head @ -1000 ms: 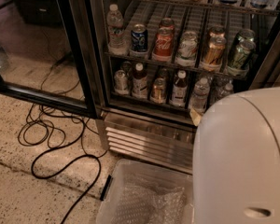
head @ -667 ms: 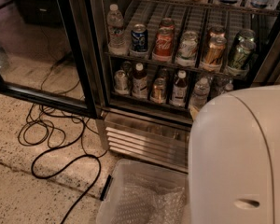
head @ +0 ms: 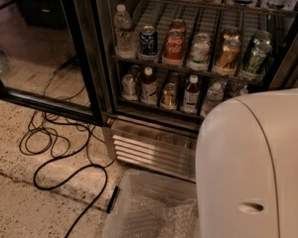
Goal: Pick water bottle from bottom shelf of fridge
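The glass door (head: 39, 48) of the fridge (head: 87, 43) stands swung open at the left, its black frame low over the speckled floor. Black cables (head: 54, 150) loop across the floor in front of it. Near me, just right of the cables, sits a clear plastic bin (head: 120, 202) with bubble wrap in it, below the fridge's steel grille (head: 149, 150).

Inside, the middle rack holds a tall clear bottle at its left end and then a row of drink cans (head: 175, 46). The bottom shelf (head: 156, 109) carries, from the left, a can, a dark bottle (head: 149, 85) with a white cap, another can and a second dark bottle. The water bottle (head: 213, 95) stands upright at the right end of that row, just beside the second dark bottle.

A big white arm cover (head: 253, 167) fills the near right corner and hides the shelf's right end. The gripper is part open but out of sight, so I cannot tell whether it has hold of anything.
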Available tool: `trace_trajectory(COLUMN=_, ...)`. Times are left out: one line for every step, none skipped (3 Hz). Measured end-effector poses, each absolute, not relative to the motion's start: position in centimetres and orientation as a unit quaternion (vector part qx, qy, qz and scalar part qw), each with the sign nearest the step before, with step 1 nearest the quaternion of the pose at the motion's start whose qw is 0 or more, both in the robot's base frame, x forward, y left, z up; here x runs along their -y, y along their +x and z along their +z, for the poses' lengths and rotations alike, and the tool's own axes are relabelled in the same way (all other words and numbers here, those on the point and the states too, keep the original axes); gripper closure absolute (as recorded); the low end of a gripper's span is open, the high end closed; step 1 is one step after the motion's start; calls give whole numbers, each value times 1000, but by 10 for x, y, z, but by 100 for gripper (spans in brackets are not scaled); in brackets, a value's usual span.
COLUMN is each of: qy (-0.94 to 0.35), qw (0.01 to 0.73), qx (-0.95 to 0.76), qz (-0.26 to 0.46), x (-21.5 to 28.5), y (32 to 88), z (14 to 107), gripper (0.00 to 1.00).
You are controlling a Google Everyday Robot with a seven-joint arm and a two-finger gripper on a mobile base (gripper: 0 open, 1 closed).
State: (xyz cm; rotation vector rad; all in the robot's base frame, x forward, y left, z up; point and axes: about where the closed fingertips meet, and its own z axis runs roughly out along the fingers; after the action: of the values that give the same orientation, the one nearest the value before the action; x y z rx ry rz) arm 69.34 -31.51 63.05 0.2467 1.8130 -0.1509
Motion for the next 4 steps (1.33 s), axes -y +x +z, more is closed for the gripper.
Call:
trace_trajectory(qy=110, qw=610, qx=-780, qz=-87, x=331, y=710, z=629, gripper=38)
trace_trajectory(qy=111, qw=610, qx=-780, qz=-88, x=334, y=715, z=628, gripper=38)
trace_trajectory(qy=115, qw=609, qx=-779, qz=-93, x=341, y=719, z=626, gripper=39)
trace_trajectory(qy=132, qw=611, qx=-774, qz=-96, x=353, y=728, z=630, gripper=43)
